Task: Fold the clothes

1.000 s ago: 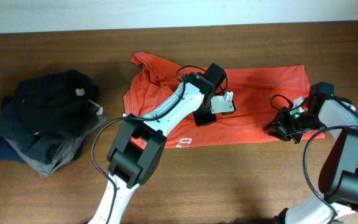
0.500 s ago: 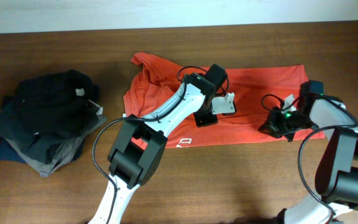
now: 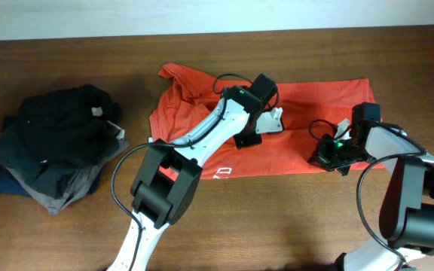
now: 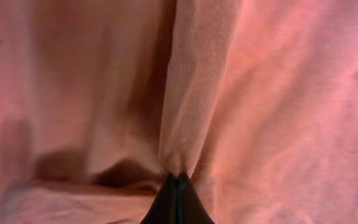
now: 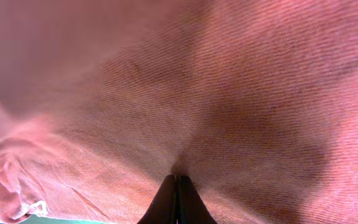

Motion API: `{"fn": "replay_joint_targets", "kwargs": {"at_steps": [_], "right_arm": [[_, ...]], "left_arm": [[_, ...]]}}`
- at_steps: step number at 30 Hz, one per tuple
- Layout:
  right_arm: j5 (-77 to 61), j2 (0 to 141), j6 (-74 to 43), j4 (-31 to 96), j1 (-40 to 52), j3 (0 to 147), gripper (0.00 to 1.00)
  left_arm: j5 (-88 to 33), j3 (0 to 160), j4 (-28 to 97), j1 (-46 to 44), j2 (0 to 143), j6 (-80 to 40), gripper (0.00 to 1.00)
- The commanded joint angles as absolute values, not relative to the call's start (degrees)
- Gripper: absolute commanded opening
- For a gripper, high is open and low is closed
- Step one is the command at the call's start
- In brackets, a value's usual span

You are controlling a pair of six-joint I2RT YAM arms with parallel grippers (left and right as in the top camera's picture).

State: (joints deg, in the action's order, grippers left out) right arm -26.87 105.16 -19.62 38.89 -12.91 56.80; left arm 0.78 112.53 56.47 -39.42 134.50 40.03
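The red-orange T-shirt (image 3: 307,113) lies spread on the table right of centre, its far left part bunched. My left gripper (image 3: 249,140) is over the shirt's middle, shut on a pinched ridge of the shirt's fabric (image 4: 191,93), with its fingertips (image 4: 176,180) closed together. My right gripper (image 3: 324,156) is at the shirt's right front part, shut on top of the fabric (image 5: 229,93); its closed fingertips (image 5: 178,180) press into the cloth. White lettering (image 3: 223,172) shows near the front hem.
A pile of black, navy and grey garments (image 3: 55,147) sits at the table's left. The wooden table (image 3: 277,218) shows in front of the shirt. Cables loop near both wrists.
My right gripper has moved left over the shirt's right part. My left gripper has shifted slightly back on the shirt's middle.
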Motion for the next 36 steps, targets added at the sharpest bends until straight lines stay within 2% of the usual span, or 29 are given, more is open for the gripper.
{"fn": "replay_joint_targets", "kwargs": {"at_steps": [1,4,10,11,13,20,23,27,30,36], "right_arm": [[-20.69,106.19,-20.43,38.92,-12.38,54.63,0.04],[-20.69,106.19,-20.43,38.87,-12.38,54.63,0.04],[-20.73,106.19,-20.43,38.94,-12.38,54.63,0.04],[-20.75,106.19,-20.43,38.94,-12.4,54.63,0.05],[-20.84,106.17,-20.1,39.03,-12.43,54.63,0.15],[-30.09,103.63,-15.53,37.74,-14.7,55.0,0.24],[-29.91,99.98,-15.42,38.17,-17.04,55.18,0.27],[-29.95,94.72,-15.42,38.81,-22.59,55.24,0.34],[-30.0,92.14,-15.4,39.62,-27.33,55.42,0.38],[-30.0,91.29,-13.74,41.17,-33.8,55.44,0.41]], "left_arm": [[4.89,114.24,55.35,-38.57,134.98,37.95,0.0],[5.02,114.26,55.05,-38.02,134.98,37.95,0.01],[11.07,114.3,54.94,-37.08,134.96,35.11,0.29],[12.32,114.45,55.46,-36.93,134.76,34.04,0.3],[13.06,115.74,57.8,-36.56,134.3,31.99,0.31],[12.69,124.99,71.31,-32.75,130.8,22.94,0.44],[8.29,126.06,76.62,-29.3,129.1,17.34,0.49],[-3.73,125.97,87.83,-22.98,128.79,12.25,0.55],[-11.62,125.62,93.17,-18.24,128.84,12.25,0.55],[-17.85,124.62,96.75,-11.73,128.42,12.53,0.54]]}}
